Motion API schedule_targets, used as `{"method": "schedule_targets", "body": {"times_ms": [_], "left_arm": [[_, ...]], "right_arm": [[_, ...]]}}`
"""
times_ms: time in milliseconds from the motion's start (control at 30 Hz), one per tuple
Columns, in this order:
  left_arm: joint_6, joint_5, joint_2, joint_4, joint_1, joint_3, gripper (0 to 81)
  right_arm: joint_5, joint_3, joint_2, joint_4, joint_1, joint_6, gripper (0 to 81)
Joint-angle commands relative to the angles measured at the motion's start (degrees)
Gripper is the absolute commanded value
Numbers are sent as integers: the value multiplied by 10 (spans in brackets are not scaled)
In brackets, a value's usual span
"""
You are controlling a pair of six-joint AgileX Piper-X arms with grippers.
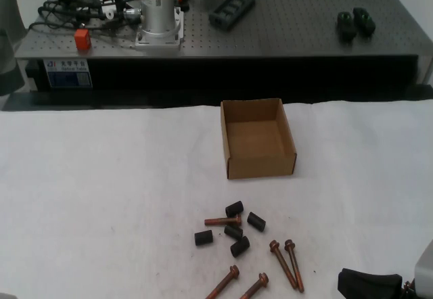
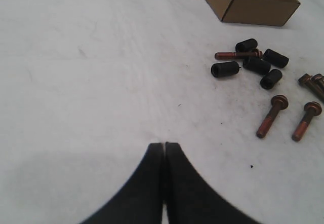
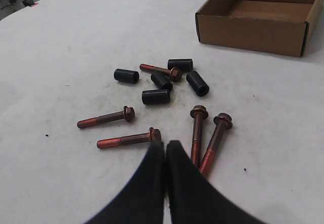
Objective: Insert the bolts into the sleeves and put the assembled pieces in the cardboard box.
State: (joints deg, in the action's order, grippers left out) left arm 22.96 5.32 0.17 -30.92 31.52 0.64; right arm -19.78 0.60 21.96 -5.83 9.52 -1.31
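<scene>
No pair is assembled yet: bolts (image 3: 106, 117) and sleeves (image 3: 126, 75) lie loose, the cardboard box (image 3: 250, 31) seems empty, and the left gripper (image 2: 165, 145) and right gripper (image 3: 165, 144) are pinched together, holding nothing.

— What kind of place is this?

— A lab, most likely a robotics one. Behind the bench (image 1: 101, 197), which is covered in white sheeting, stands a grey metal slab (image 1: 304, 32) drilled with a regular grid of holes, the kind used for mounting instruments.

— Anything else?

— A tangle of cables (image 1: 64, 11) lies on the slab beside a metal column (image 1: 159, 11) on a base plate, with an orange block (image 1: 82, 38) near it. Loose bolts (image 3: 197, 133) and black sleeves (image 3: 126, 75) lie on the bench like test pieces.
</scene>
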Motion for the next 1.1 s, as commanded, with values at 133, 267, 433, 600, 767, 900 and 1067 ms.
{"method": "schedule_targets", "body": {"times_ms": [133,267,433,600,767,900,1067], "left_arm": [[4,5,-2,7,0,-6,7],[4,5,-2,7,0,-6,7],[4,5,-2,7,0,-6,7],[4,5,-2,9,0,-6,7],[41,-1,-2,30,0,-6,7],[52,-44,-2,138,0,-6,5],[-13,-22,-2,251,0,-6,40]], "right_arm": [[-2,-6,2,1,0,1,8],[-2,-6,2,1,0,2,8],[0,-6,2,1,0,2,8],[-8,-6,2,21,0,76,8],[-36,-6,4,170,0,216,8],[-6,-6,33,243,0,305,28],[36,-112,160,86,0,262,251]]}}
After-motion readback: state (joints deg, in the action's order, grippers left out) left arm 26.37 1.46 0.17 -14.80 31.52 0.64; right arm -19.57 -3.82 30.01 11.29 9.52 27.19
